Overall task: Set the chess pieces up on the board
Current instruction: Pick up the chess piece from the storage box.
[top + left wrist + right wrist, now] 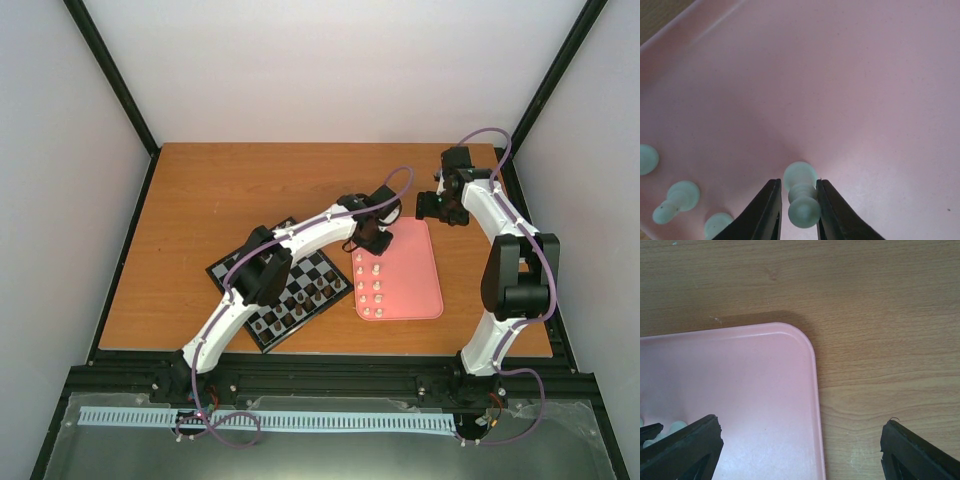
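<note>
The small cream-white plastic chess piece [801, 200] sits on the pink rounded tray [865, 100], pinched between the left gripper's [798, 184] jaws, so this looks like the pick-up step. The next move calls for a straight lift across to the glossy black-and-silver chessboard [318, 268]. The right gripper [799, 426] hangs spread wide and empty.

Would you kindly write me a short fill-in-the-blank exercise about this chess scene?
1. The left claw straddles a cream chess piece on the ____ tray.
2. The right claw, above the tray's corner, is wide ____.
3. In the top view, the board lies to the ____ of the tray.
Missing words: pink; open; left.
</note>
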You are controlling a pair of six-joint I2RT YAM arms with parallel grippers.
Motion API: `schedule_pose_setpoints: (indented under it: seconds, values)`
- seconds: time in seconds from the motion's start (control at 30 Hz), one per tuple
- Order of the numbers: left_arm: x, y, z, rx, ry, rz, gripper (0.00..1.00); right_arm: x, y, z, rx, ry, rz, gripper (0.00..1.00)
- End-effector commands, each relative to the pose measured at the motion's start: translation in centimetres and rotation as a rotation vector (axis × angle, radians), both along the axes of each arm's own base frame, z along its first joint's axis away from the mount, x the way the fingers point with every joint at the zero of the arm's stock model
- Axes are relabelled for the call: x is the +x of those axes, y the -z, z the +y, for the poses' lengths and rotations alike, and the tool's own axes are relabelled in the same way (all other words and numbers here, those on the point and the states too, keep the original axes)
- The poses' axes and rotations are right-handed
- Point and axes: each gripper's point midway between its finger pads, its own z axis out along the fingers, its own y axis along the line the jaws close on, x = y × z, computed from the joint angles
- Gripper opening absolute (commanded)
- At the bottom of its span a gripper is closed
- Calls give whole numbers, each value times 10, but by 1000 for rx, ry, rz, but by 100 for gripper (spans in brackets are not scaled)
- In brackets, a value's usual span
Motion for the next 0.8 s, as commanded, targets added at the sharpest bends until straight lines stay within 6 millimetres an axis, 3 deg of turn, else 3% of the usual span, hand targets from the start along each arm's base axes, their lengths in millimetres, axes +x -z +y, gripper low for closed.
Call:
schedule_pose_setpoints:
  seconds: [0.0, 0.3, 0.47, 0.63, 0.77]
  values:
    - [14, -17, 1, -18, -22, -41, 20, 8, -3, -1, 8, -2, -17, 86]
    - [15, -18, 1, -26, -30, -35, 3, 7, 0, 0, 13, -6, -8, 86]
    - [16, -35, 4, -42, -33, -46, 1, 7, 2, 2, 19, -9, -4, 86]
    - [22, -86, 24, -50, -59, -108, 1, 9, 1, 4, 30, -11, -6, 86]
    - [26, -137, 68, -35, -124, -171, 1, 9, 4, 8, 53, -18, 0, 86]
